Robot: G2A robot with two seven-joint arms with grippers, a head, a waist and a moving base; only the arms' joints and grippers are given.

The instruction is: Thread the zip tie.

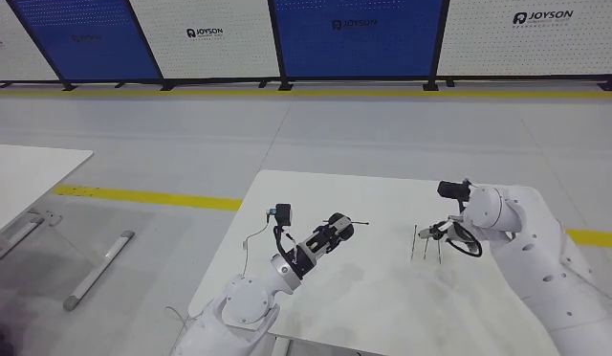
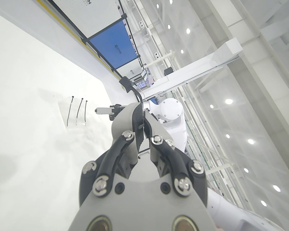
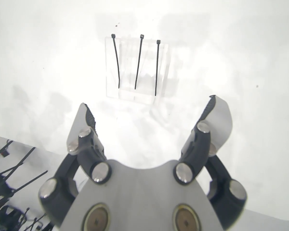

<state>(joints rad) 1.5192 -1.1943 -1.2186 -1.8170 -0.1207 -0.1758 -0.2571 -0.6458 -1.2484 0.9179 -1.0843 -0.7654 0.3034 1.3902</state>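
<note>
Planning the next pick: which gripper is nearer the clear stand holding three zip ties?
Right. The right gripper hangs open just in front of the clear stand; the left gripper is farther off across the table, shut on a zip tie.

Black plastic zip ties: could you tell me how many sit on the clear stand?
3, in a row on the clear stand: a curved outer zip tie, a middle zip tie, a straight outer zip tie. None looks hidden.

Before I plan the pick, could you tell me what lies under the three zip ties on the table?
A clear plastic holder lies under the three zip ties, on the white table. Glare hides whether they sit in slots.
</note>
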